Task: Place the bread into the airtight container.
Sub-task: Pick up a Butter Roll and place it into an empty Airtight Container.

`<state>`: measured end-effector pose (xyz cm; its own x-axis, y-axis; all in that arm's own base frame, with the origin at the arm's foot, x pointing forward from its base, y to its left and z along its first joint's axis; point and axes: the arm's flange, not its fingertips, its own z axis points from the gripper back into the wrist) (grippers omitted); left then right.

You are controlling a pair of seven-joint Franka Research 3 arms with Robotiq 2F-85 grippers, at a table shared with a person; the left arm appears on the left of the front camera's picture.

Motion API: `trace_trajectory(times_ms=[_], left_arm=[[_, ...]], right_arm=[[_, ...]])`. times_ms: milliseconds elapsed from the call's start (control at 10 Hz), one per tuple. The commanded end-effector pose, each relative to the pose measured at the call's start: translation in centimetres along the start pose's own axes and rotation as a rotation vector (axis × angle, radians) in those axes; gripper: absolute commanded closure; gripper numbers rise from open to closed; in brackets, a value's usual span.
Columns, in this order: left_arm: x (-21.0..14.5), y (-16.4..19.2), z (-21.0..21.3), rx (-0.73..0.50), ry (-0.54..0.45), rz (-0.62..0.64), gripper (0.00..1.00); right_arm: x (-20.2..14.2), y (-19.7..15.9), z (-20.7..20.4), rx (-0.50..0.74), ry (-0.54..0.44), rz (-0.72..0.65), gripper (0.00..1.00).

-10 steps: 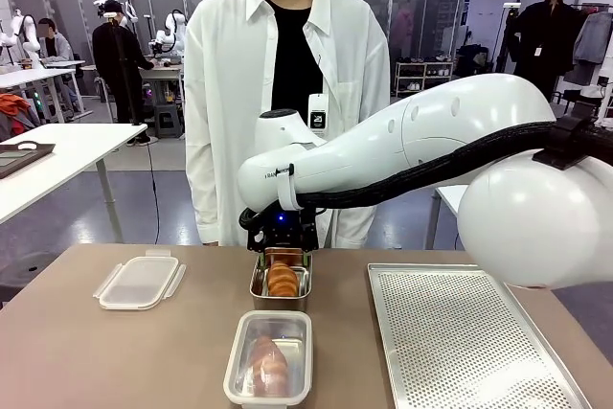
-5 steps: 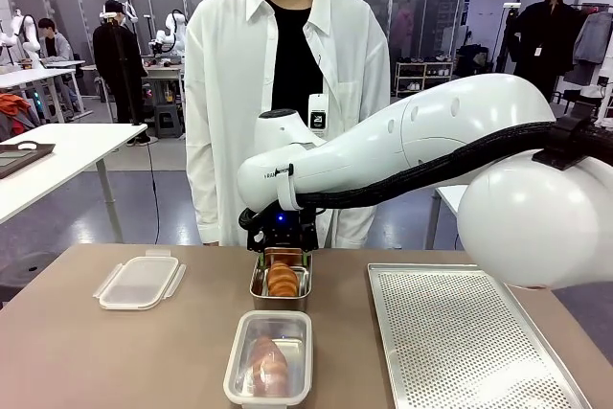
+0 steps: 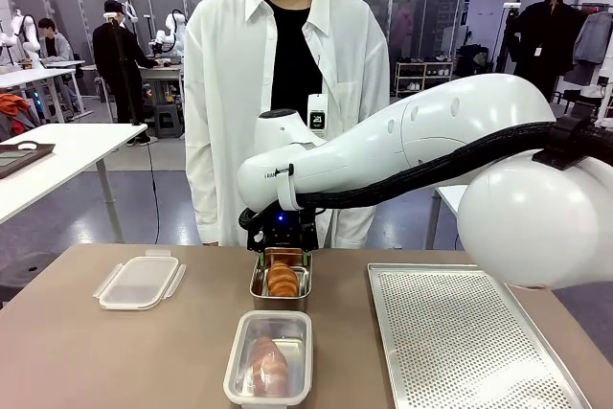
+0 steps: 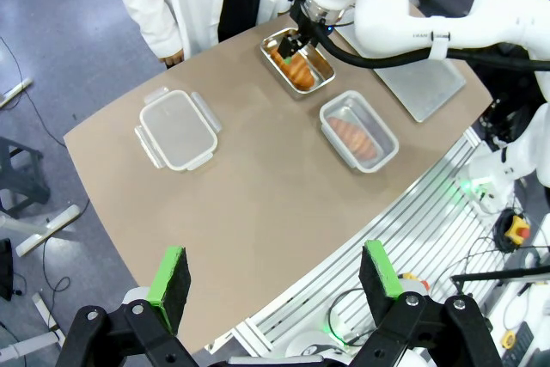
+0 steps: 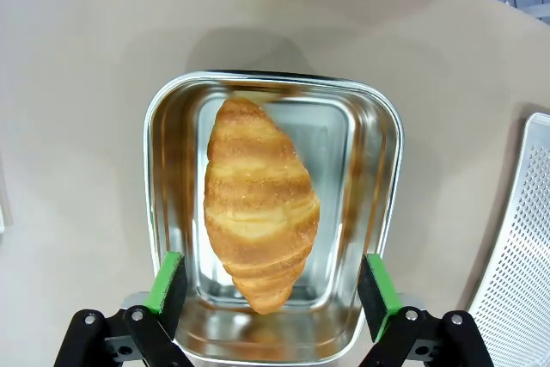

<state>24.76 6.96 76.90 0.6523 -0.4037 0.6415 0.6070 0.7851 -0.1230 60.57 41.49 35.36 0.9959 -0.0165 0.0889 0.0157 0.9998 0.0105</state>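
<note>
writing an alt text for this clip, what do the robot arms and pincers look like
The right arm is glossy white with rounded joints; a black ribbed cable runs along it under a white strap, and a small blue light glows at the wrist. Both the right pincer and the left pincer have black linkages ending in green pads.

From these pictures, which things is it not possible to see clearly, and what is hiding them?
- Front view: the right gripper fingertips, too small to see clearly.
- Front view: the near latch of the plastic container, cut off by the bottom edge.
- Front view: the perforated tray, cut by the bottom edge and partly covered by the arm.
- Left wrist view: whether the lid has a seal, too small.
</note>
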Motion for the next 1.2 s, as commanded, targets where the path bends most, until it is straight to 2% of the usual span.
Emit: trace_trajectory(times_ms=[0,200,500,800,1000,1100], left_arm=[[0.1,0.0,0.2,-0.001,0.002,-0.017,0.0],[0.1,0.0,0.2,-0.001,0.002,-0.017,0.0],[0.1,0.0,0.2,-0.001,0.002,-0.017,0.0],[0.1,0.0,0.2,-0.001,0.002,-0.017,0.0],[0.1,0.0,0.2,-0.001,0.002,-0.017,0.0],[0.1,0.0,0.2,-0.001,0.002,-0.017,0.0]], right_arm=[[0.0,-0.1,0.0,0.003,0.002,-0.003,0.0],[0.0,0.0,0.0,0.0,0.0,0.0,0.0],[-1.9,-3.2,7.3,0.06,0.076,0.104,0.0],[-4.1,-10.3,12.9,0.127,0.085,0.317,0.0],[-6.6,-16.3,18.4,0.143,0.004,0.475,0.0],[-7.8,-19.2,21.1,0.158,-0.043,0.503,0.0]])
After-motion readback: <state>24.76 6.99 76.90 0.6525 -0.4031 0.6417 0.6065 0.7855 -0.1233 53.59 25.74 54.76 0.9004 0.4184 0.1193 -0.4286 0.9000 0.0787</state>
